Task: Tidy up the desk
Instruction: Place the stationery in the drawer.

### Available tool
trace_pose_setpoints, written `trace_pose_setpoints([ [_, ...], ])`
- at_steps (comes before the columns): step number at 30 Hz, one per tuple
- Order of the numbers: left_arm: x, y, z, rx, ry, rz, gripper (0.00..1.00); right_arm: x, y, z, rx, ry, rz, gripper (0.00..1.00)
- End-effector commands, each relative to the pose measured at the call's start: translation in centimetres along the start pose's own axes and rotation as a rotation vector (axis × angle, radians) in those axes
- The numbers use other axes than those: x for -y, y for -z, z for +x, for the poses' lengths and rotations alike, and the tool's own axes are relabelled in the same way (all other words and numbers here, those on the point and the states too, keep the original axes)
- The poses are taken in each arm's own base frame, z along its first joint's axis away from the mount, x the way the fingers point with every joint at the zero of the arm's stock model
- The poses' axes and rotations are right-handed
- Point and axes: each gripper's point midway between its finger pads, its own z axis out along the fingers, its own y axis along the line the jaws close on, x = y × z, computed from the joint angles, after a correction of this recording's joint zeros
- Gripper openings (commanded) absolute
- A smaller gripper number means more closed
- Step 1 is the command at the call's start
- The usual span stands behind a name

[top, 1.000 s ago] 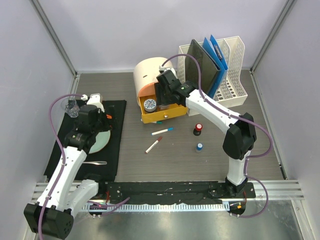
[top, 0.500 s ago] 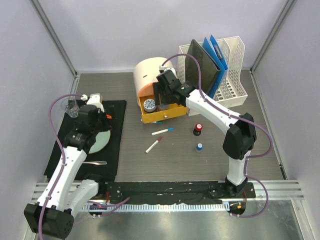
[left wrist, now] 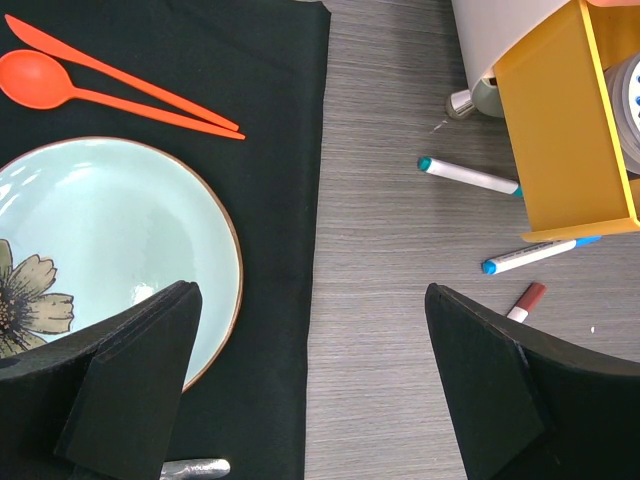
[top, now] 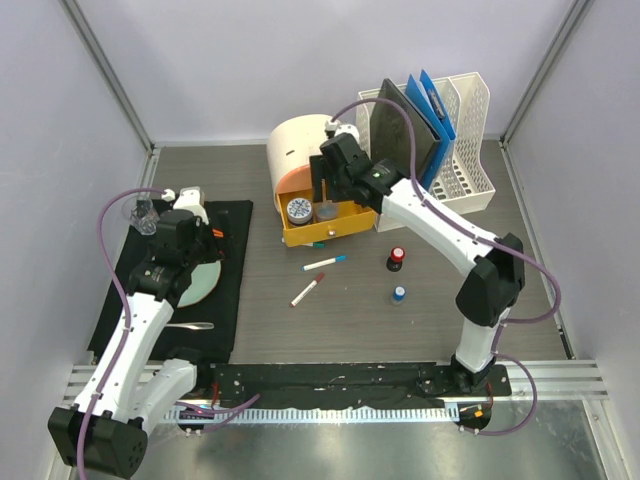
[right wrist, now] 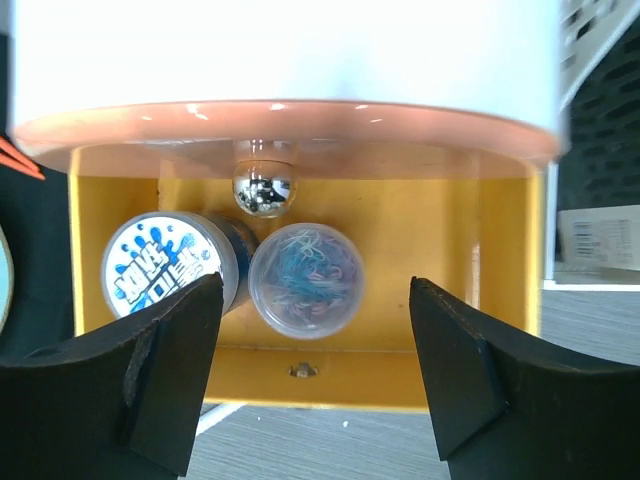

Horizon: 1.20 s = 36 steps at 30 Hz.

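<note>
The worktop (top: 350, 330), dark wood-grain and spread under both arms, is judged only partly tidied: two markers (top: 324, 263) and two small bottles (top: 397, 259) are left loose in its middle, near the yellow drawer (top: 335, 232). The right tool (right wrist: 312, 375) is held wide and empty over that drawer, where a jar of clips (right wrist: 305, 278) is seen standing, so a drop-off seems to be the step in hand. The left tool (left wrist: 310, 390) is spread wide and empty above the edge of the black mat (left wrist: 270, 100). Next, the right tool would need to be lifted clear of the drawer and lowered squarely over a loose bottle or marker.

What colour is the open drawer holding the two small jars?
The drawer is yellow; it shows best in the right wrist view.
</note>
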Motion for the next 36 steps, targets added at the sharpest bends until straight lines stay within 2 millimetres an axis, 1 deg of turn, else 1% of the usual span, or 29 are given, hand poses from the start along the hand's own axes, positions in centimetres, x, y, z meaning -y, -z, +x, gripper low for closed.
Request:
trace_pose_setpoints([
  [1, 0.2, 0.3, -1.1, 0.035, 0.005, 0.007, 1.0, 1.4, 6.5, -6.3, 0.231, -0.037, 0.019, 0.79],
  [2, 0.1, 0.3, -1.1, 0.037, 0.007, 0.006, 1.0, 2.2, 7.1, -6.6, 0.258, -0.039, 0.053, 0.78],
  [3, 0.1, 0.3, -1.1, 0.037, 0.007, 0.004, 1.0, 3.0, 9.3, -7.8, 0.32, -0.06, 0.056, 0.79],
  [4, 0.1, 0.3, -1.1, 0.037, 0.007, 0.004, 1.0, 3.9, 9.4, -6.9, 0.319, -0.047, 0.083, 0.79],
  [5, 0.1, 0.3, -1.2, 0.04, 0.007, 0.005, 1.0, 4.8, 10.2, -7.2, 0.354, -0.056, 0.112, 0.79],
  [6, 0.1, 0.3, -1.2, 0.04, 0.007, 0.004, 1.0, 5.8, 11.7, -6.9, 0.378, -0.062, 0.12, 0.79],
  [8, 0.1, 0.3, -1.2, 0.04, 0.008, 0.007, 1.0, 6.9, 12.9, -6.5, 0.399, -0.062, 0.142, 0.8],
  [9, 0.1, 0.3, -1.2, 0.04, 0.01, 0.005, 1.0, 7.6, 13.0, -5.6, 0.39, -0.052, 0.162, 0.8],
  [10, 0.2, 0.4, -1.2, 0.042, 0.007, 0.01, 1.0, 8.0, 13.9, -5.4, 0.399, -0.055, 0.157, 0.8],
  [12, 0.3, 0.3, -1.3, 0.043, 0.008, 0.012, 1.0, 8.8, 13.9, -3.5, 0.351, -0.052, 0.175, 0.8],
  [13, 0.3, 0.3, -1.2, 0.039, 0.009, 0.014, 1.0, 9.1, 14.8, -3.2, 0.35, -0.065, 0.17, 0.8],
  [14, 0.3, 0.3, -1.2, 0.038, 0.009, 0.014, 1.0, 9.7, 15.4, -1.9, 0.304, -0.089, 0.187, 0.8],
  [16, 0.3, 0.1, -1.0, 0.028, 0.013, 0.015, 1.0, 10.6, 16.4, -0.7, 0.29, -0.114, 0.193, 0.81],
  [17, 0.4, 0.1, -1.0, 0.028, 0.016, 0.016, 1.0, 10.9, 18.2, -0.5, 0.317, -0.132, 0.157, 0.83],
  [18, 0.5, 0.0, -0.9, 0.023, 0.017, 0.021, 1.0, 11.0, 17.6, 1.3, 0.284, -0.108, 0.14, 0.9],
  [19, 0.5, 0.0, -0.9, 0.021, 0.016, 0.023, 1.0, 10.2, 17.5, 2.4, 0.254, -0.087, 0.078, 0.94],
  [20, 0.6, 0.0, -1.1, 0.022, 0.018, 0.024, 1.0, 10.7, 17.9, 3.5, 0.236, -0.079, 0.081, 0.95],
  [21, 0.6, 0.0, -1.1, 0.02, 0.016, 0.027, 1.0, 11.2, 16.9, 5.4, 0.186, -0.097, 0.11, 0.96],
  [22, 0.6, -0.2, -1.1, 0.017, 0.018, 0.025, 1.0, 12.0, 16.5, 6.5, 0.156, -0.099, 0.155, 0.96],
  [24, 0.6, -0.3, -0.9, 0.008, 0.019, 0.026, 1.0, 13.6, 15.0, 10.0, 0.053, -0.089, 0.251, 0.96],
  [27, 0.7, -0.5, -0.6, -0.006, 0.019, 0.03, 1.0, 14.1, 13.4, 12.4, -0.013, -0.115, 0.297, 0.96],
  [28, 0.7, -0.5, -0.5, -0.01, 0.019, 0.031, 1.0, 13.9, 13.1, 13.0, -0.029, -0.138, 0.293, 0.96],
  [29, 0.5, -0.5, -0.4, -0.013, 0.021, 0.024, 1.0, 13.2, 12.8, 13.5, -0.043, -0.153, 0.257, 0.96],
  [30, 0.5, -0.5, -0.4, -0.014, 0.019, 0.022, 1.0, 13.3, 12.4, 14.6, -0.062, -0.155, 0.254, 0.96],
  [32, 0.4, -0.5, -0.4, -0.01, 0.022, 0.018, 1.0, 13.2, 12.2, 15.6, -0.077, -0.186, 0.245, 0.96],
  [33, 0.5, -0.5, -0.4, -0.008, 0.021, 0.02, 1.0, 13.0, 12.0, 16.6, -0.106, -0.193, 0.23, 0.96],
  [34, 0.5, -0.5, -0.5, -0.004, 0.021, 0.023, 1.0, 12.8, 12.1, 17.0, -0.114, -0.205, 0.216, 0.96],
  [35, 0.4, -0.5, -0.5, -0.007, 0.023, 0.019, 1.0, 12.5, 11.9, 17.3, -0.12, -0.222, 0.203, 0.95],
  [36, 0.4, -0.6, -0.4, -0.011, 0.023, 0.019, 1.0, 12.5, 11.7, 18.2, -0.14, -0.23, 0.196, 0.94],
])
